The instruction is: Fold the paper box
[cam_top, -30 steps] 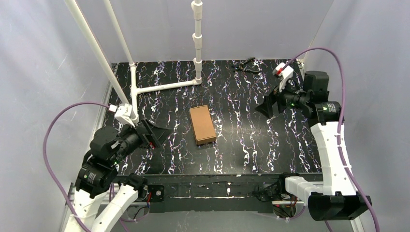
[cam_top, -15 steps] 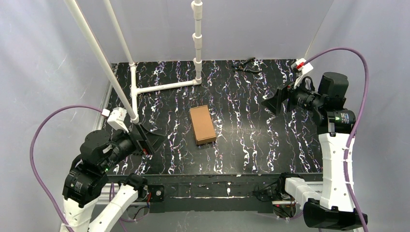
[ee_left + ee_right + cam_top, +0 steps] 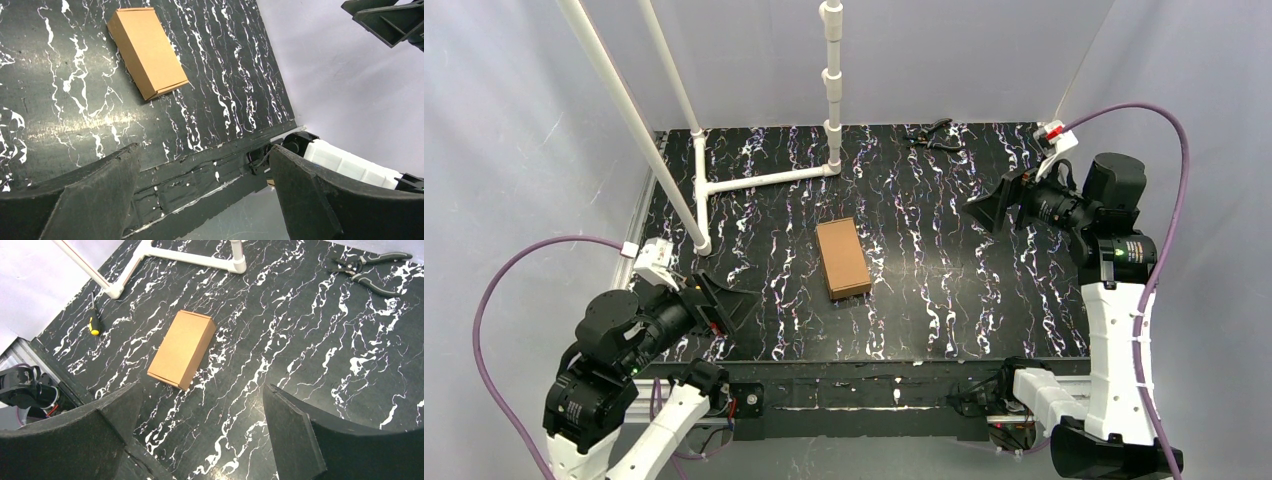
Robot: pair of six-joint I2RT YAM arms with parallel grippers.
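The paper box (image 3: pixel 842 258) is a closed, plain brown cardboard block lying flat in the middle of the black marbled table. It shows at the upper left of the left wrist view (image 3: pixel 147 50) and left of centre in the right wrist view (image 3: pixel 182 349). My left gripper (image 3: pixel 742 312) hovers near the table's front left corner, well left of the box, open and empty (image 3: pixel 204 150). My right gripper (image 3: pixel 982 210) hangs above the right side of the table, pointing toward the box, open and empty (image 3: pixel 202 387). Neither gripper touches the box.
A white pipe frame (image 3: pixel 764 180) stands at the back left, with slanted poles rising over the left side. Black pliers (image 3: pixel 934 135) lie at the back right (image 3: pixel 372 272). A small black tool with a yellow-orange end (image 3: pixel 94 322) lies near the frame. The table's front edge (image 3: pixel 200 175) is under the left gripper.
The left arm has drawn back toward the near left corner. The right arm has moved up a little and turned its gripper. The box has not moved.
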